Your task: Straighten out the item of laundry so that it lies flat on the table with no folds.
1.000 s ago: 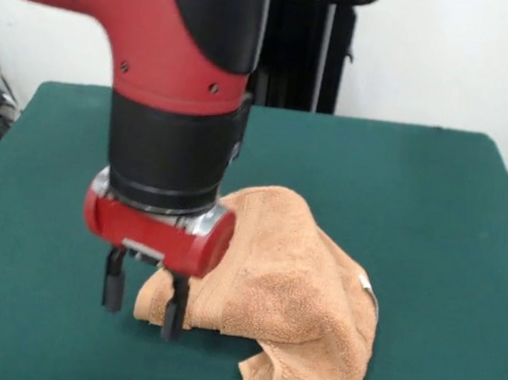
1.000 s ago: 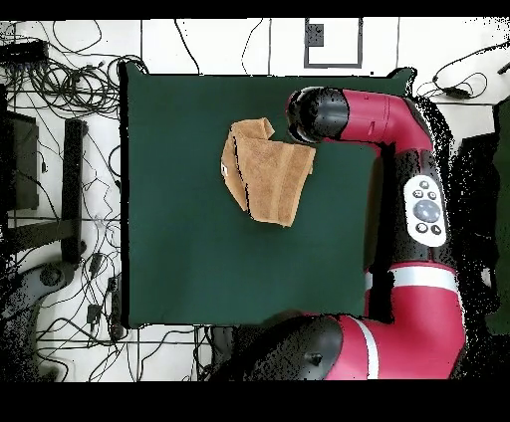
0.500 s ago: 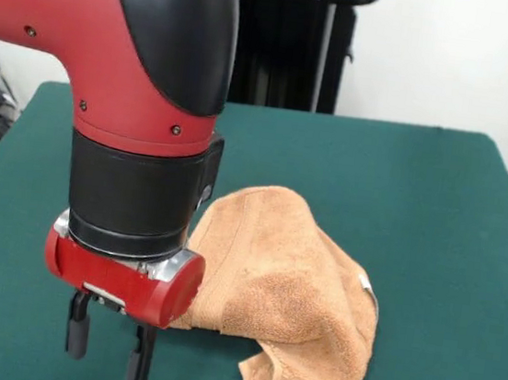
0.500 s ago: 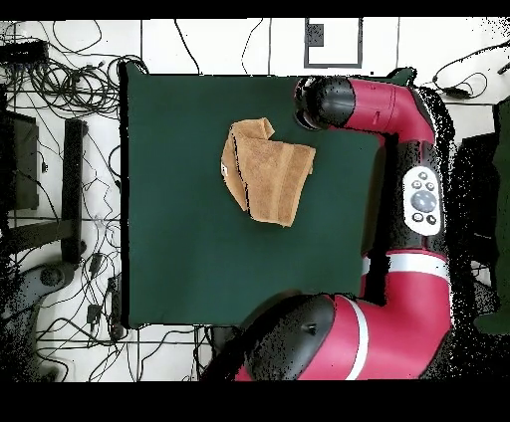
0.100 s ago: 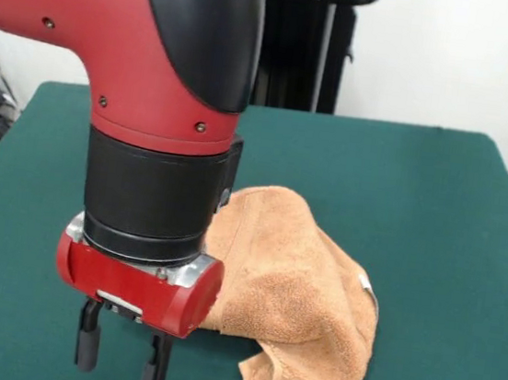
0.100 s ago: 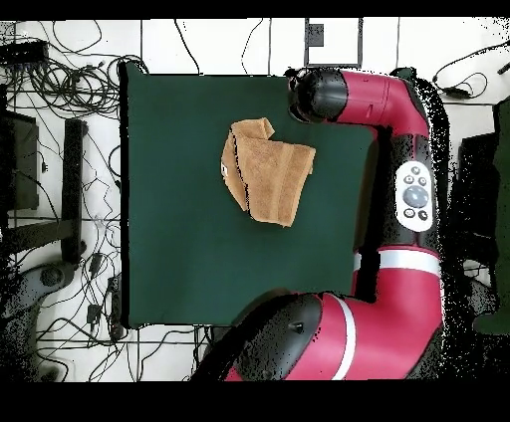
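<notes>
Claw (image 5: pixel 118 363): fingers spread, empty, hanging low over the counter (image 5: pixel 437 212) just beside the towel's edge, not touching it. Towel (image 5: pixel 292 297): orange-tan, crumpled and folded over itself, mid-counter toward one long edge (image 6: pixel 267 177); a small white tag shows at its side. Arm: red and black, reaching in above.

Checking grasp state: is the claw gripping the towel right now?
No: in the front view the claw hangs open beside the towel, with nothing between its fingers.

Looped terry towel (image 5: pixel 295 306), matt felt table (image 5: pixel 438 203)
</notes>
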Robot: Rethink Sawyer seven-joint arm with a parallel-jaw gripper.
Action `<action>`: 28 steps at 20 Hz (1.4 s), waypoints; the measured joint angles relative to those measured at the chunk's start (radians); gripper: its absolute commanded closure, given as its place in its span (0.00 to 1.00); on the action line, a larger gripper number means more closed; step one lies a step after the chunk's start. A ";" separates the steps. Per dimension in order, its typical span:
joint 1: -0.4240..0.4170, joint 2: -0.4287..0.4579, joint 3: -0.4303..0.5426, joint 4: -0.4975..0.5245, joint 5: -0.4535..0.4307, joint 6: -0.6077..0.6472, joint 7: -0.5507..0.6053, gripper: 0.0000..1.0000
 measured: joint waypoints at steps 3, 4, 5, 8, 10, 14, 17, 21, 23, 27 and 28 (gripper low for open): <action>0.007 0.000 0.000 -0.008 0.000 0.000 0.000 0.00; 0.008 0.000 0.000 -0.009 0.000 0.000 0.000 0.00; 0.010 0.000 0.000 -0.011 0.000 0.000 0.000 0.00; 0.015 0.000 0.000 -0.013 0.003 0.000 0.000 0.00; 0.017 0.000 0.000 -0.014 0.004 0.000 0.000 0.00; 0.017 -0.002 0.000 -0.014 0.011 0.000 0.000 0.00; 0.017 -0.005 0.000 -0.014 0.021 0.000 0.000 0.00; 0.017 -0.009 0.000 -0.014 0.041 0.003 0.000 0.00; 0.018 -0.011 -0.001 -0.014 0.054 0.007 0.000 0.00; 0.023 -0.014 -0.002 -0.014 0.075 0.026 0.000 0.00; 0.025 -0.014 -0.002 -0.014 0.080 0.031 0.000 0.00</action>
